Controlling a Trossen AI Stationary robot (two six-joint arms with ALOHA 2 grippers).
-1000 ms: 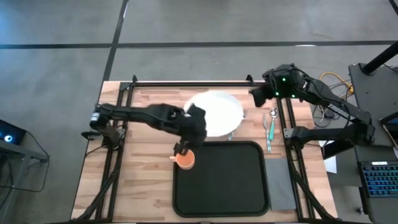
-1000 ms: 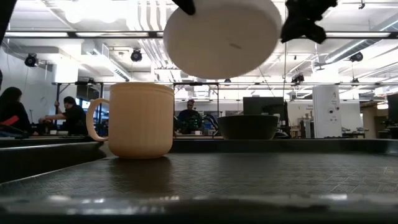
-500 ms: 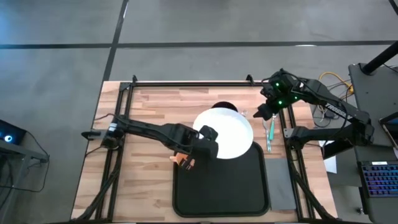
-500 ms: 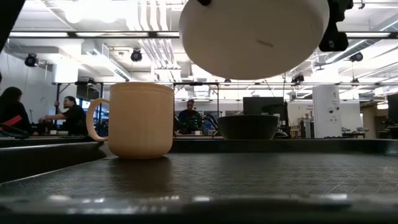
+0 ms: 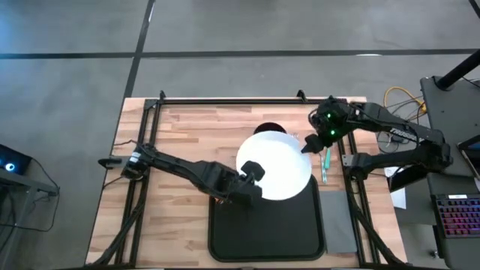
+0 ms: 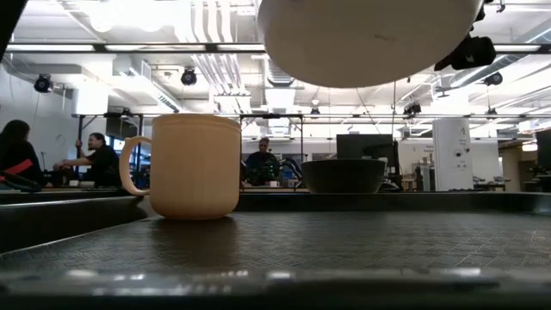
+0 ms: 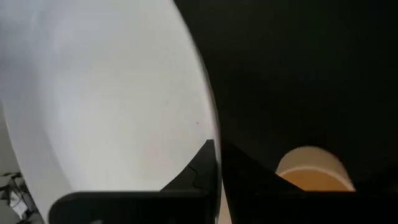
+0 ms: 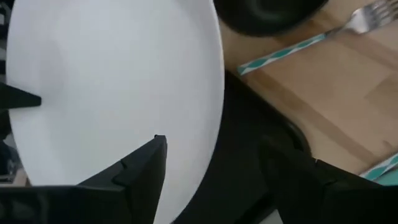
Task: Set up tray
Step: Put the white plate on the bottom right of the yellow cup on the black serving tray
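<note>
My left gripper (image 5: 253, 171) is shut on a white plate (image 5: 276, 166), which hangs over the far part of the black tray (image 5: 285, 232). In the low view the plate (image 6: 370, 39) shows from below, high above the tray floor. My right gripper (image 5: 306, 146) stands open at the plate's far right rim. In its wrist view one finger shows over the plate (image 8: 112, 74) and the other over the tray, with no contact showing. A tan mug (image 6: 194, 168) stands on the tray's far left corner, mostly hidden under my left arm in the high view. My left gripper pinches the plate's left rim (image 7: 210, 134) between its two fingers, one above the rim and one below. The fingers come steeply down from the table's left. The plate is lifted clear of the tray and the table, close to level.
A black bowl (image 5: 268, 129) sits on the table beyond the plate, half covered by it. A fork and a spoon with teal handles (image 5: 327, 159) lie right of the plate. A grey napkin (image 5: 339, 219) lies along the tray's right side.
My left gripper has carried the plate from over the bowl toward the table's near right, out over the tray's far edge and past the mug. My right gripper has come from the far right toward the plate's right rim.
</note>
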